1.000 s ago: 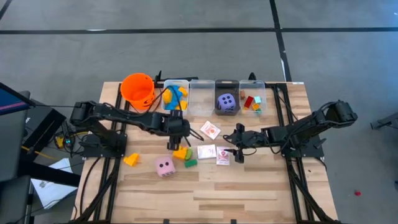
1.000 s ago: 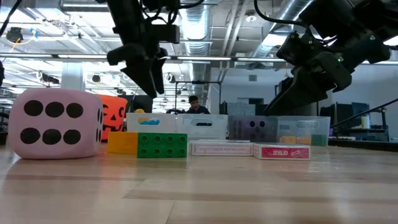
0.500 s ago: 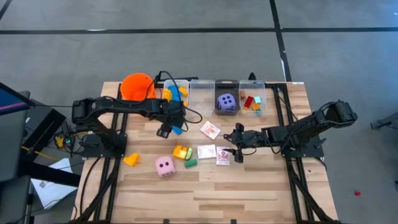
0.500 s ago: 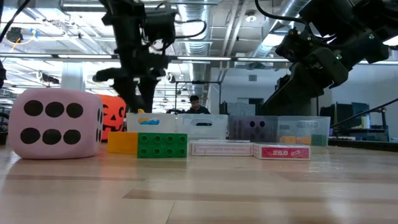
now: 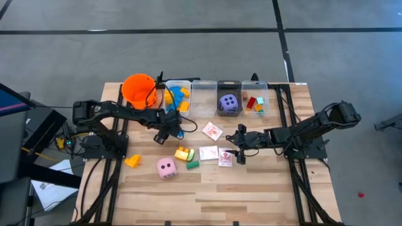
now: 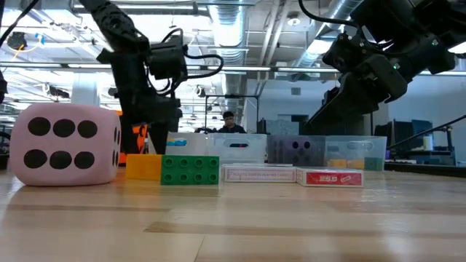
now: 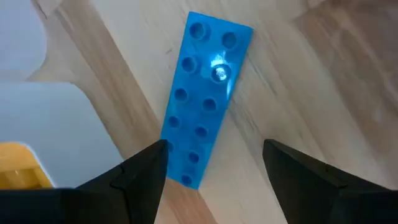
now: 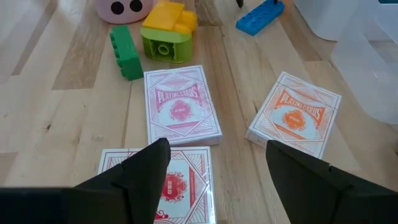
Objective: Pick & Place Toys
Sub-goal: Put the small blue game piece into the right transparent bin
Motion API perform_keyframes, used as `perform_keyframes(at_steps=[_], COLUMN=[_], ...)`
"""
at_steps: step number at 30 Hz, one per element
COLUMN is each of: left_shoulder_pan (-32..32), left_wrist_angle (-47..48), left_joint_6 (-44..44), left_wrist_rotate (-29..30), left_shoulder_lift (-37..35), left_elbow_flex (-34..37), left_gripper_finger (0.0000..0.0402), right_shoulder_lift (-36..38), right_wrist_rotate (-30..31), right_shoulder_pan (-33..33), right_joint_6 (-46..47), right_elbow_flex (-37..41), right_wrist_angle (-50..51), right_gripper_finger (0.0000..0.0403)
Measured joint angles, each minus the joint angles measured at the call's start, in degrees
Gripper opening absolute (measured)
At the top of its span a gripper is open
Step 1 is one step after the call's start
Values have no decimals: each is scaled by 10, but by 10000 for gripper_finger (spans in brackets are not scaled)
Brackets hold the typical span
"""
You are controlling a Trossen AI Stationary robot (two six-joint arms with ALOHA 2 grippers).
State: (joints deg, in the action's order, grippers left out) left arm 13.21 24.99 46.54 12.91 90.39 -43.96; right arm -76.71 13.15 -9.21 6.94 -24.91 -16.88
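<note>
Blue block (image 7: pixel 208 98) flat on table | left jaws released above | right jaws released

Grey floor (image 5: pixel 188 56) crossed by dark tape lines; exposed ducts (image 6: pixel 247 18) overhead; strip lights lit; a person (image 6: pixel 228 122) sat behind.

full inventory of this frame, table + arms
Bucket: 1, orange, far left.
Clear bins: 4, far edge row; blocks in the end bins.
Purple die: 1, third bin.
Pink die: 1, near left.
Blue plate: 1, on table under left gripper.
Loose blocks: yellow, green, orange, centre-left.
Card packs: 3, centre.
Person: 1, background.
Left gripper: open, above blue plate.
Right gripper: open, over card packs.
</note>
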Motion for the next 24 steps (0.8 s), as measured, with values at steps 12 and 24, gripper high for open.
perform_keyframes(at_steps=[12, 24], left_shoulder_pan=[29, 52], left_wrist_angle=[-71, -70], left_joint_6=[0, -1], left_wrist_rotate=[-8, -46], left_shoulder_lift=[0, 0], left_elbow_flex=[11, 11], left_gripper_finger=[250, 250], right_shoulder_lift=[0, 0], right_wrist_rotate=[0, 0], right_shoulder_pan=[0, 0], right_joint_6=[0, 0], right_elbow_flex=[0, 0], right_wrist_angle=[-5, -4], right_gripper_finger=[265, 265])
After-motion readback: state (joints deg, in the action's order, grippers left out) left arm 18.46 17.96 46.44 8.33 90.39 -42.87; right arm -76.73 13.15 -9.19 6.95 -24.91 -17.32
